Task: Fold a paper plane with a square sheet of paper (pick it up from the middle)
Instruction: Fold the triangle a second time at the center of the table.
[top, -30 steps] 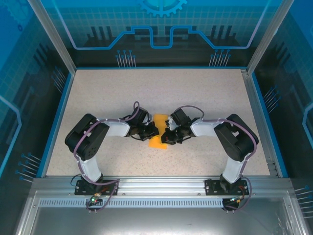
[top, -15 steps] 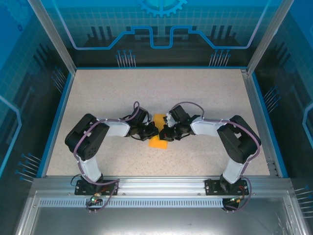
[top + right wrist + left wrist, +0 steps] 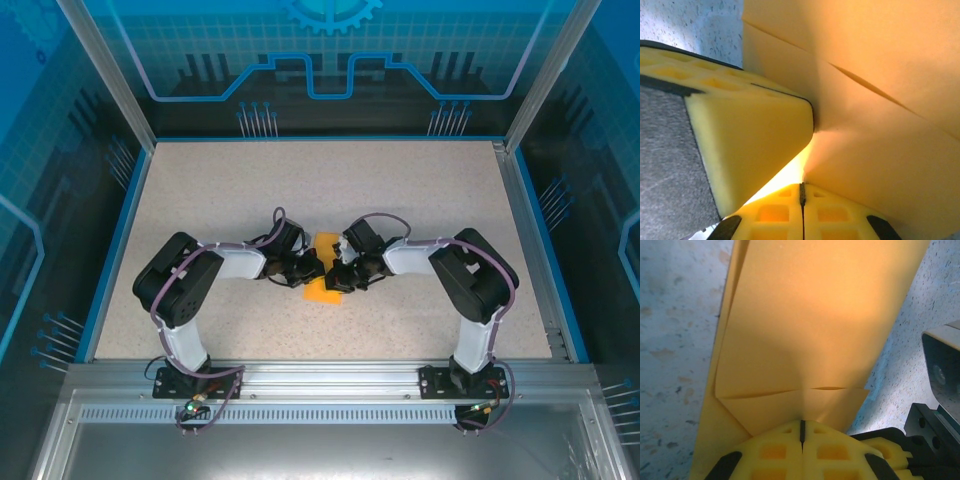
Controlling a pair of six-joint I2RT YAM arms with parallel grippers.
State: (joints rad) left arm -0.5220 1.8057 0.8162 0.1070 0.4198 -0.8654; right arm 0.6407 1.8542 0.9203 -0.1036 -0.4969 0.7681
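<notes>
Speckled beige tabletop [image 3: 220, 190] w/ blue rim [image 3: 118, 250], alu rail [image 3: 320, 378] at near edge

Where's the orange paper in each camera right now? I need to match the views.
Top external: paper mid-table, between the left gripper and right gripper.
Left wrist: paper in the centre, running from bottom to top edge.
Right wrist: paper across the right and upper part.
Shared landmark: the speckled table.
</notes>
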